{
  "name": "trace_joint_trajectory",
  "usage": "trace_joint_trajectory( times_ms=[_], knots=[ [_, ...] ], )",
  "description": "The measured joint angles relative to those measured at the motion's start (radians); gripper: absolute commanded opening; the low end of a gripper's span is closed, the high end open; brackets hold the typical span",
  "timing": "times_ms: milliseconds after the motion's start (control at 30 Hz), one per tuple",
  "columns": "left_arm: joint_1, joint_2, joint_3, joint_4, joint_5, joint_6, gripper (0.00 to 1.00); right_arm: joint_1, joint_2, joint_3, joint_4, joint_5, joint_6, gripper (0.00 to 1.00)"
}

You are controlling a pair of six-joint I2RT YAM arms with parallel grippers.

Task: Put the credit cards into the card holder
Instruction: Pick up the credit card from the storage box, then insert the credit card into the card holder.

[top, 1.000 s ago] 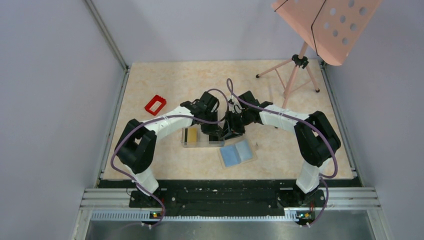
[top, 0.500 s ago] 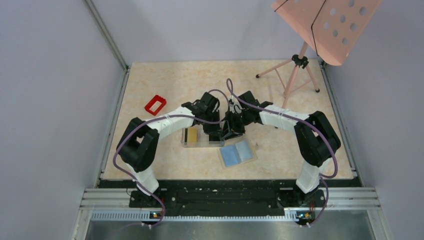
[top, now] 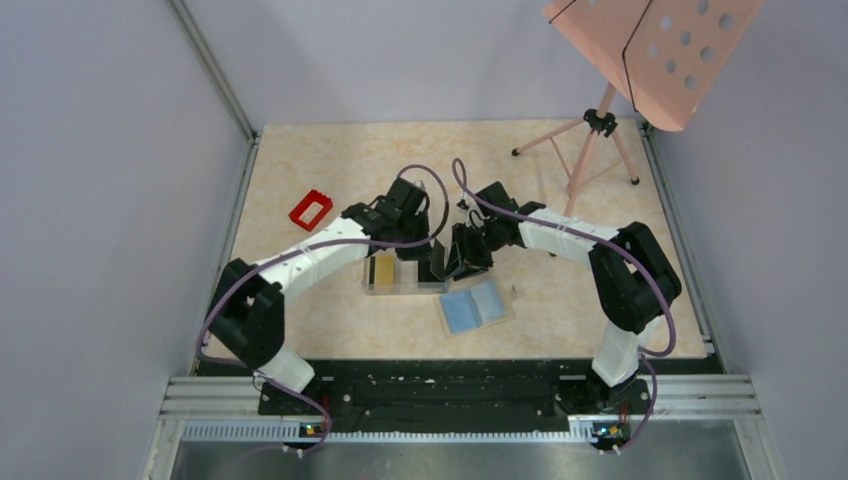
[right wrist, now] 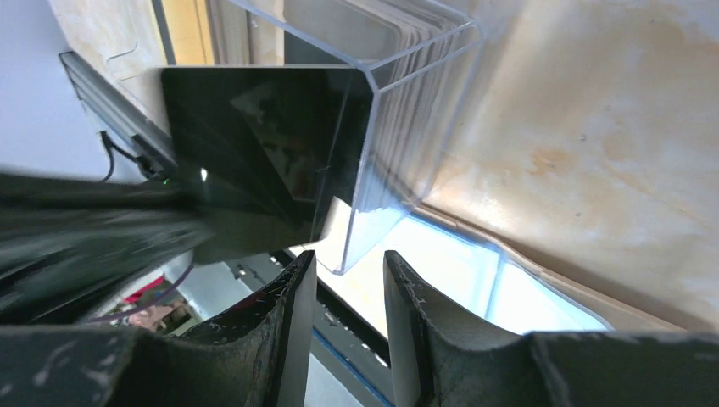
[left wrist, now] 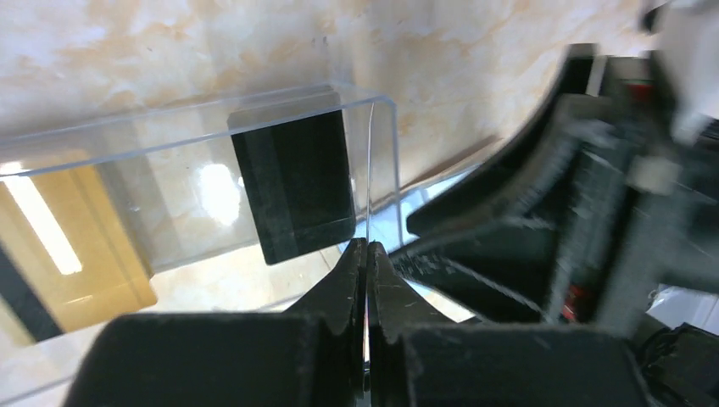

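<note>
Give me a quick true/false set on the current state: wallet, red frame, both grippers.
1. The card holder lies open, blue lining up. True.
2. The red frame sits inside the clear box. False: it lies by itself, left of the box and farther from the arms' bases.
3. The left gripper is shut, its fingertips pressed together. True.
4. The right gripper holds the yellow card. False: its jaws stand apart, and the yellow card lies in the clear box.

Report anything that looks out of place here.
A pink music stand stands on the table's far right corner, and a small red frame lies alone at far left; neither seems part of the card task.
</note>
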Motion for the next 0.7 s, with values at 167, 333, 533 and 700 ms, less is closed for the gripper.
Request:
trace_joint_trajectory(
  times_ms=[167, 333, 533, 700],
  knots=[
    [-0.002, -0.180, -0.013, -0.001, -0.104, -0.010, 0.00, 0.000, 0.014, 0.053, -0.067, 0.065, -0.036, 0.34],
    [0.000, -0.354, -0.060, -0.001, -0.175, -0.030, 0.00, 0.003, 0.068, 0.114, -0.077, 0.103, -0.052, 0.30],
    [0.000, -0.503, -0.175, 0.000, -0.188, -0.066, 0.00, 0.010, 0.164, 0.206, -0.125, 0.119, -0.042, 0.12],
    [0.000, -0.583, -0.282, 0.000, -0.180, -0.106, 0.00, 0.011, 0.200, 0.296, -0.197, 0.189, -0.046, 0.00]
  ],
)
